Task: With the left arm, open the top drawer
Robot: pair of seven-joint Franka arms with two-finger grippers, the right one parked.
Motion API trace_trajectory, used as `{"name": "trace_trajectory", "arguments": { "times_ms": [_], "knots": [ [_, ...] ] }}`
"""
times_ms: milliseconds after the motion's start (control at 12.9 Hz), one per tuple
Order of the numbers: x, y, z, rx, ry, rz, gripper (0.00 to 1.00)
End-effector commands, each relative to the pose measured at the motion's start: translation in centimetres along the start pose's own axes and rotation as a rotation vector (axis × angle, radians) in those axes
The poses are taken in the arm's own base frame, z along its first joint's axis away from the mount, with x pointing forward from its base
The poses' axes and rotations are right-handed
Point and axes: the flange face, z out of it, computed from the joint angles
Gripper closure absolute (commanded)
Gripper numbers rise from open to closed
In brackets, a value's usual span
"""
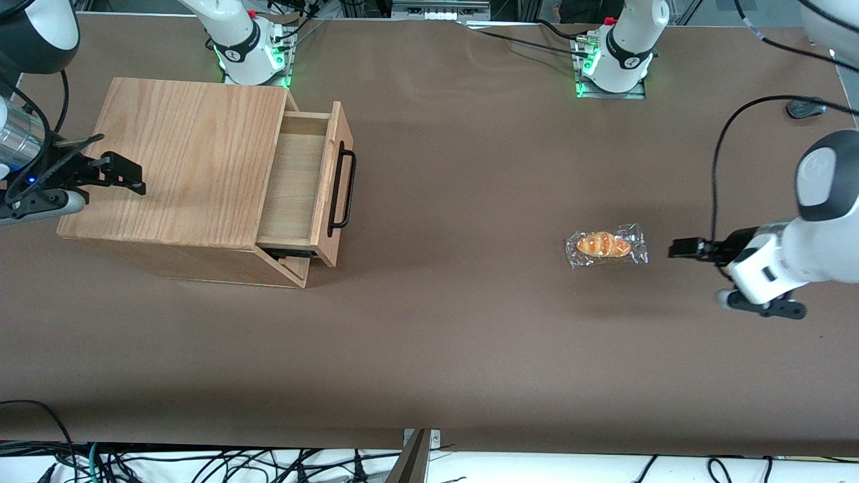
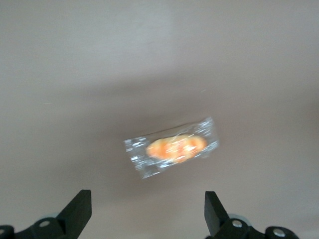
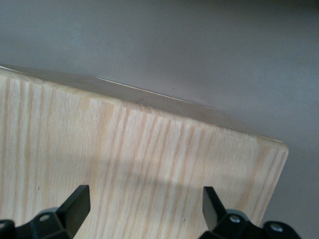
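The top drawer (image 1: 295, 184) of the oak-grain cabinet (image 1: 188, 161) stands pulled out, and its bare wooden inside shows. A long black bar handle (image 1: 342, 191) runs across the drawer front. The left arm's gripper (image 1: 679, 248) hovers high over the table toward the working arm's end, far from the drawer. It is open, with nothing between its black fingers. In the left wrist view the gripper (image 2: 147, 201) points at brown tabletop with a wrapped bread roll (image 2: 172, 148) just ahead of the fingertips.
The wrapped bread roll (image 1: 606, 245) lies on the brown table (image 1: 456, 335) between the cabinet and the gripper, close beside the gripper. The cabinet top (image 3: 124, 164) fills the lower part of the right wrist view. Cables hang along the table's near edge.
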Motion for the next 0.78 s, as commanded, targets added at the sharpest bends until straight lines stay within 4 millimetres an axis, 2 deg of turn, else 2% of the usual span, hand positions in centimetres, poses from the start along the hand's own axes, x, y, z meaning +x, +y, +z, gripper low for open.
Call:
{"name": "trace_trajectory", "arguments": {
  "times_ms": [0,78,311,467,544,700],
  "knots": [
    [-7.2,0.3,-1.9,0.023,0.086,0.022,0.0],
    [-9.4,0.2,-3.7,0.022,0.112,0.005,0.0],
    [-14.3,2.8,-9.2,0.033,0.152,0.02,0.0],
    [-15.4,4.7,-10.7,0.037,0.172,0.047,0.0],
    [-15.5,5.4,-10.7,0.037,0.163,0.056,0.0],
    [-15.6,5.2,-11.2,0.039,0.168,0.049,0.0]
  ]
}}
